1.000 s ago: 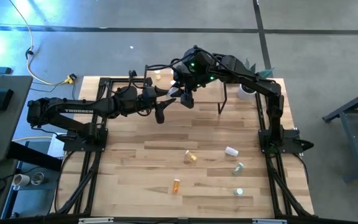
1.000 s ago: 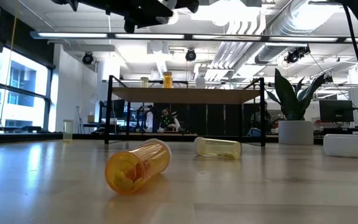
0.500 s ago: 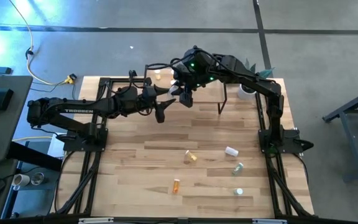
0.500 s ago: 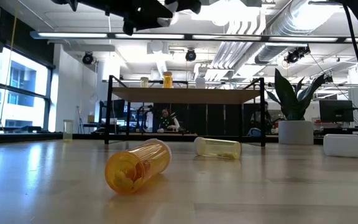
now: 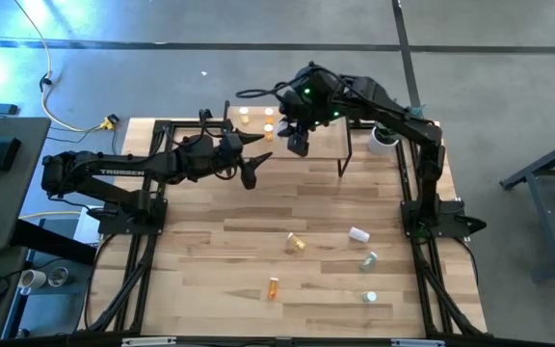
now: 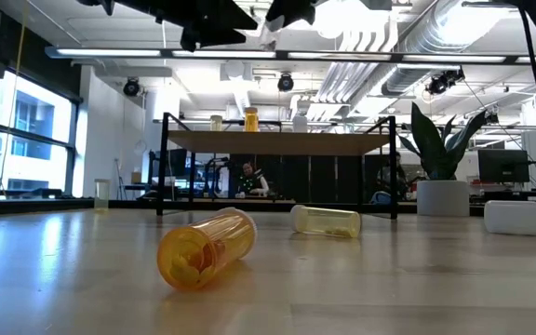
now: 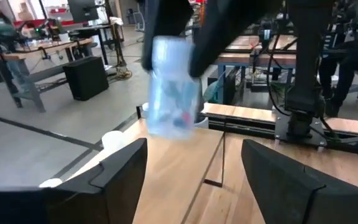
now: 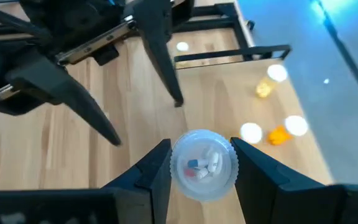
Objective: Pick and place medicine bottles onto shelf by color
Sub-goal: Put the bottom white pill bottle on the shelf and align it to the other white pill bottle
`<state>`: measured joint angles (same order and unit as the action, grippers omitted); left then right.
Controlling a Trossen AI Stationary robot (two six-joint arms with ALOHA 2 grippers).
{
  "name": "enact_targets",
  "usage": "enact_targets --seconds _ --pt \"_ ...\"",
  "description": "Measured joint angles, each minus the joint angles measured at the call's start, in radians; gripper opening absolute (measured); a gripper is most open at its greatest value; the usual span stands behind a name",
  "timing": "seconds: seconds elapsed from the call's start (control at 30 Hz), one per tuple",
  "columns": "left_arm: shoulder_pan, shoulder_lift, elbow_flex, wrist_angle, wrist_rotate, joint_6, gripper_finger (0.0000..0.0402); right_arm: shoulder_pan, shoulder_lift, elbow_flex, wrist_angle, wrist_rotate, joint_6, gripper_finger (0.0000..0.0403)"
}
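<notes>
Two grippers hang high over the shelf (image 5: 321, 135): the right gripper (image 8: 204, 163) is clamped on a clear bottle (image 8: 202, 165) with its pills showing, above the board's middle. Just beside it toward the shelf's left end, the left gripper (image 7: 194, 171) stands spread wide with nothing between its fingers. Three bottles (image 5: 267, 128) stand on the shelf's left part.

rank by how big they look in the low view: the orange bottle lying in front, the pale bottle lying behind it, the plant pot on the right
1. orange bottle, though it lies nearest the camera
2. plant pot
3. pale bottle

The pot and pale bottle look close in size, so that order is unsure.
</notes>
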<state>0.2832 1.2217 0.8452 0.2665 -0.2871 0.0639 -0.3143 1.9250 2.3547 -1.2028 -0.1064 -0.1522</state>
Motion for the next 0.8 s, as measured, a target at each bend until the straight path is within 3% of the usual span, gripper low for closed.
enact_targets --seconds 0.23,0.43,0.8 --pt "0.0 -0.001 0.0 0.0 -0.101 0.053 0.0248 -0.044 -0.074 0.0 -0.014 0.009 -0.045 0.0129" --pt "0.0 -0.003 0.0 -0.001 -0.121 0.078 0.0248 -0.094 -0.137 -0.009 -0.113 0.072 -0.069 0.0129" --pt "0.001 -0.006 0.042 -0.008 -0.148 0.097 0.0248 -0.176 -0.193 -0.401 0.07 0.027 -0.116 0.0129"
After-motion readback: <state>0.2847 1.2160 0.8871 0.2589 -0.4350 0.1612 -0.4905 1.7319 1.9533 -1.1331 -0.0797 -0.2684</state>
